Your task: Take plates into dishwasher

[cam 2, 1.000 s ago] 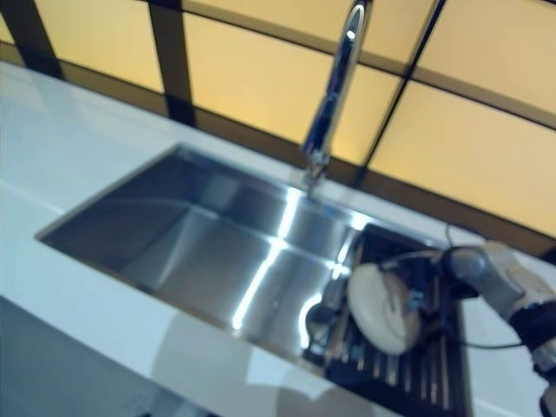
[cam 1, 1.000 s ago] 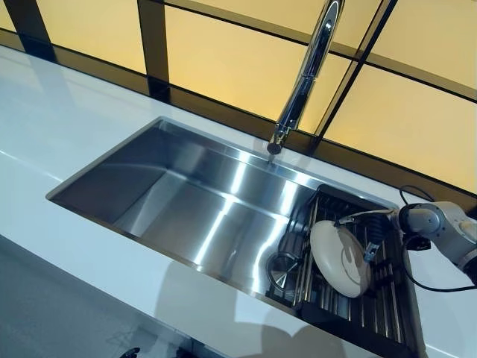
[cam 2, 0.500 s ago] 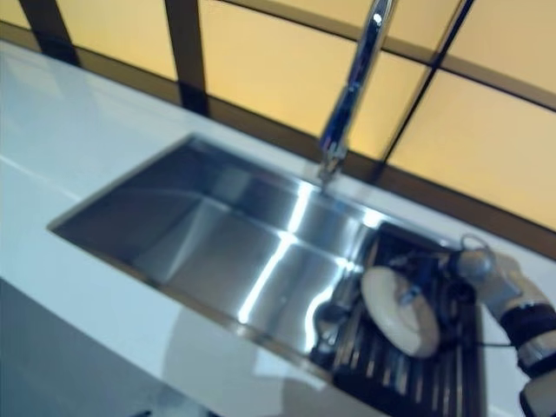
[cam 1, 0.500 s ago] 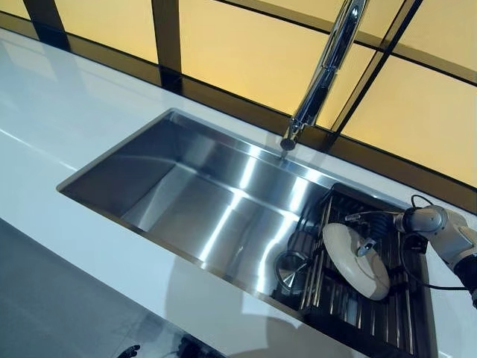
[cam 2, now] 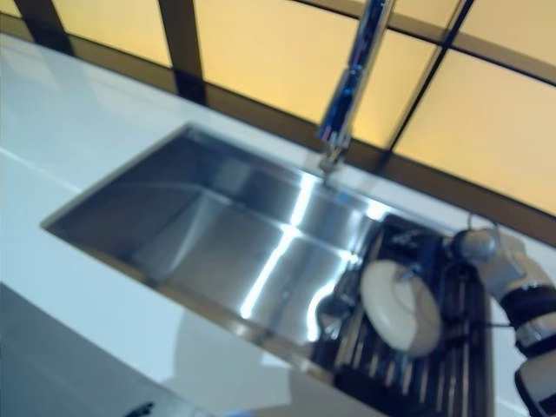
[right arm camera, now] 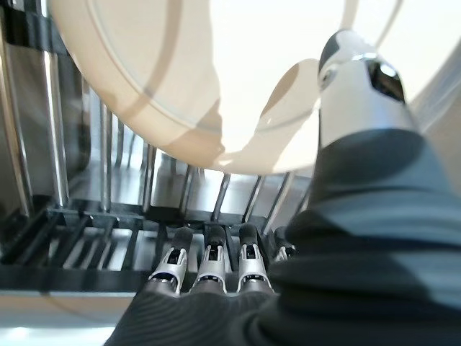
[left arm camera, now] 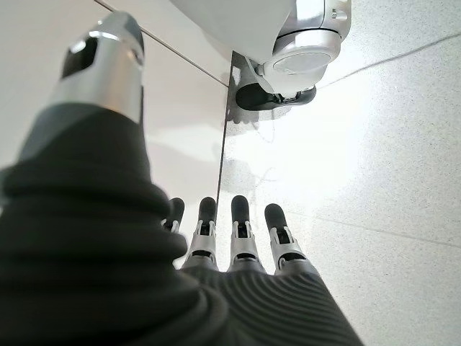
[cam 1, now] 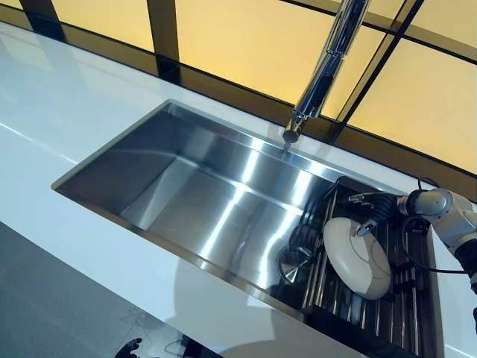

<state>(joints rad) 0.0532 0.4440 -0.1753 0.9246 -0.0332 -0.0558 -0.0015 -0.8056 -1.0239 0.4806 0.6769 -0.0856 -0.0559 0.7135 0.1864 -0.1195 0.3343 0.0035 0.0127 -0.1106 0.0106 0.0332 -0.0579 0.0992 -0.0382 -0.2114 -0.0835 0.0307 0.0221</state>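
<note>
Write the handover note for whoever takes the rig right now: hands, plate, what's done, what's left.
Right hand: at the plate, thumb on its face, fingers clear of its rim; the hand is open, no grip yet.
Left hand: idle, fingers straight, holding nothing, over the floor.
Plate: leaning in the dark drying rack at the right end of the sink. A metal strainer sits beside it.
Done: right hand is at the plate.
Left: lift it out and carry it to the dishwasher, which no view shows.

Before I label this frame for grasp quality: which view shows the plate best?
The left eye view: the whole cream plate shows there, leaning in the dark rack with the right hand at its upper rim. The right eye view shows the same, blurrier. The right wrist view shows only part of its face behind the thumb. The left wrist view shows none.
</note>
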